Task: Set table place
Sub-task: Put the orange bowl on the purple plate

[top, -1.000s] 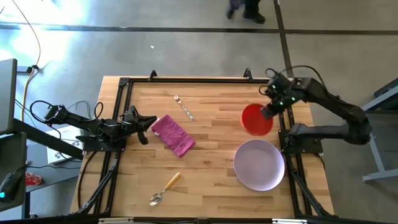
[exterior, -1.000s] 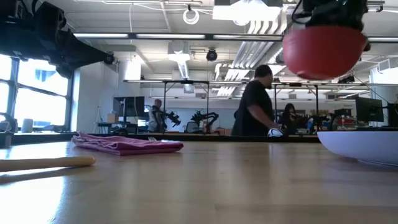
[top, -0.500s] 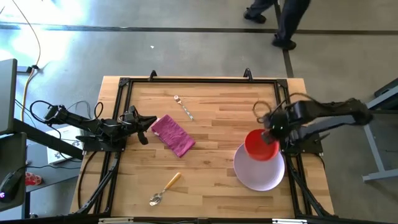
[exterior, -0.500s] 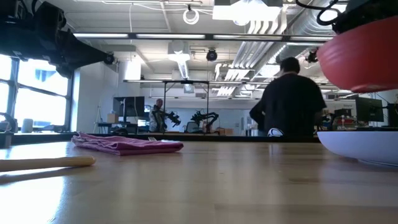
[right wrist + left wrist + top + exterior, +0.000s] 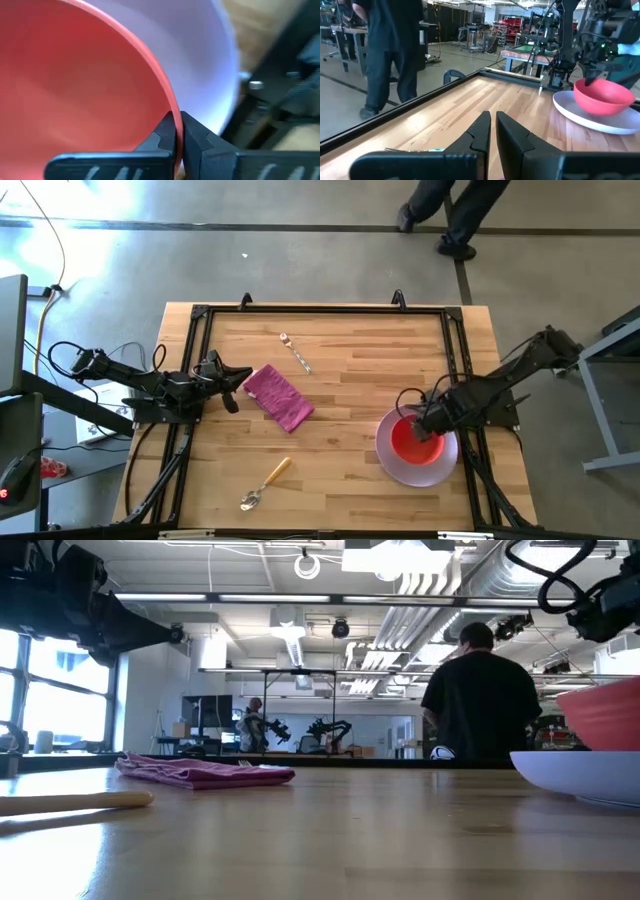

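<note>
The small red bowl (image 5: 411,441) sits in the pale lilac plate (image 5: 400,470) near the table's right edge, and my right gripper (image 5: 424,425) is shut on its rim. The left wrist view shows the bowl (image 5: 602,95) slightly tilted on the plate (image 5: 585,119). My left gripper (image 5: 238,385) waits, shut, at the left edge beside the magenta napkin (image 5: 279,397), which lies flat. The silver fork (image 5: 296,352) lies toward the far edge. The wooden-handled spoon (image 5: 264,484) lies near the near edge. My right gripper pinches the bowl's rim (image 5: 167,107) on the side toward the table's right edge, one finger inside the bowl and one outside. The fingers point nearly straight down. The bowl is slightly tilted, with its underside (image 5: 600,107) down in the plate.
A black metal frame (image 5: 455,370) edges the wooden table (image 5: 350,400) close to the right arm. A person (image 5: 480,690) walks beyond the far edge. Bare wood lies between the napkin and the plate.
My right gripper has carried the red bowl from the far right part of the table toward the near edge and down, from high above the table into the lilac plate, staying shut on the rim. A person has walked across behind the table.
</note>
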Robot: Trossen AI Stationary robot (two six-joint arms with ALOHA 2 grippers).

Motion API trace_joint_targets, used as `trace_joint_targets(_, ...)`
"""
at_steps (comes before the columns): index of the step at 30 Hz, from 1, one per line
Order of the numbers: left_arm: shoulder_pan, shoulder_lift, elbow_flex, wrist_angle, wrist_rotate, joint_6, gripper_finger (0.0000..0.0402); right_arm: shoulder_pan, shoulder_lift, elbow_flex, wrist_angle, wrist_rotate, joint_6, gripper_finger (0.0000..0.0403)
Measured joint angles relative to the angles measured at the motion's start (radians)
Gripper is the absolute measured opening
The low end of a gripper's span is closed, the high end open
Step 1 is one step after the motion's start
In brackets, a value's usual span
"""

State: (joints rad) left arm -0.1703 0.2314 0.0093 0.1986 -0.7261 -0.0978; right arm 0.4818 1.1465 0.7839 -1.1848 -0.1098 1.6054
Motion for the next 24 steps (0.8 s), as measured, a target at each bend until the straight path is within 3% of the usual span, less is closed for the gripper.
trace_joint_targets(9,0.0,0.0,0.0,0.0,0.0,0.0,0.0019,0.082,-0.003,-0.115,0.199,0.023,0.105,0.0)
trace_joint_targets(15,0.0,0.0,0.0,0.0,0.0,0.0,0.0019,0.09,-0.002,-0.095,0.158,0.026,0.095,0.0009)
trace_joint_targets(24,0.0,0.0,0.0,0.0,0.0,0.0,0.0019,0.09,-0.002,-0.015,-0.025,0.032,0.077,0.0058)
